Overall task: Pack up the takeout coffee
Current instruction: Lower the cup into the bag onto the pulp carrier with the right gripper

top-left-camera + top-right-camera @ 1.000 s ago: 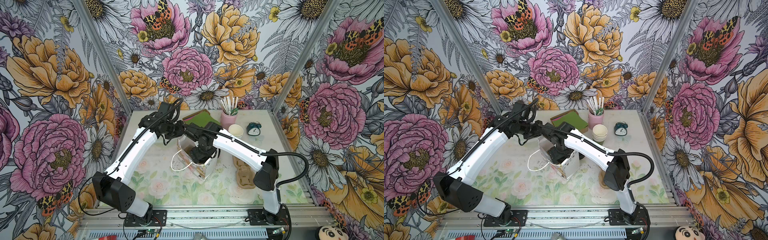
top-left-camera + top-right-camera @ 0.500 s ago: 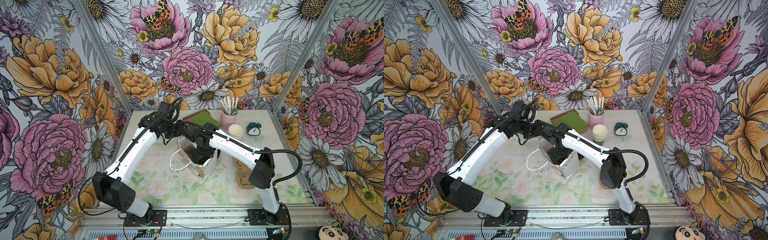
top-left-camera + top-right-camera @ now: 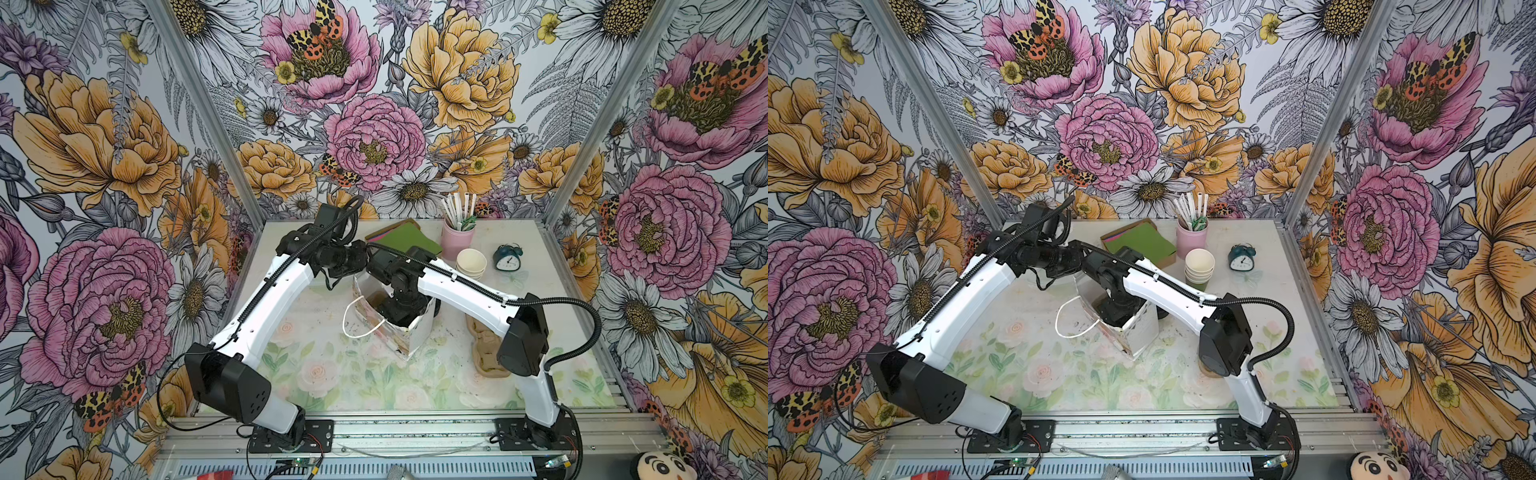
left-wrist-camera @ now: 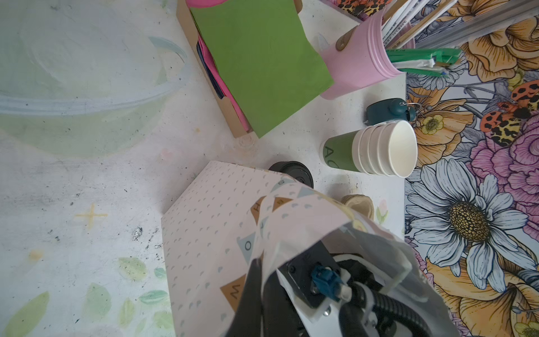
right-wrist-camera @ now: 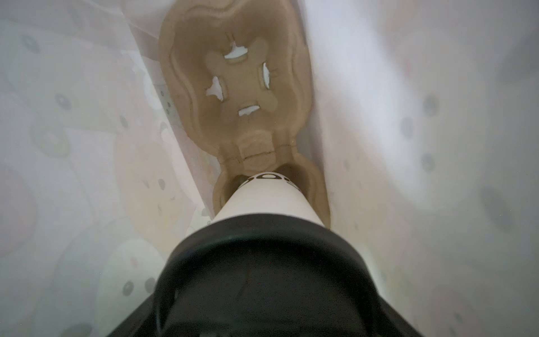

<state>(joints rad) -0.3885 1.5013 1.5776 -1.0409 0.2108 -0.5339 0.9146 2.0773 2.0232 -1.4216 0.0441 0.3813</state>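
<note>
Likely a lab booth dressed as a café: aluminium-framed floral wall panels (image 3: pixel 374 104), counter (image 3: pixel 332 374) with stacked pale paper cups (image 3: pixel 471 262).

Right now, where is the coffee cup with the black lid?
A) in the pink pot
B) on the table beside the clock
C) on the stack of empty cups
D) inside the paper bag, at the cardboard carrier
D: the right wrist view shows the coffee cup between the walls of the paper bag, its base at a pocket of the cardboard carrier.

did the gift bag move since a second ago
No. The gift bag keeps the same gap to the stack of paper cups in a top view.
</note>
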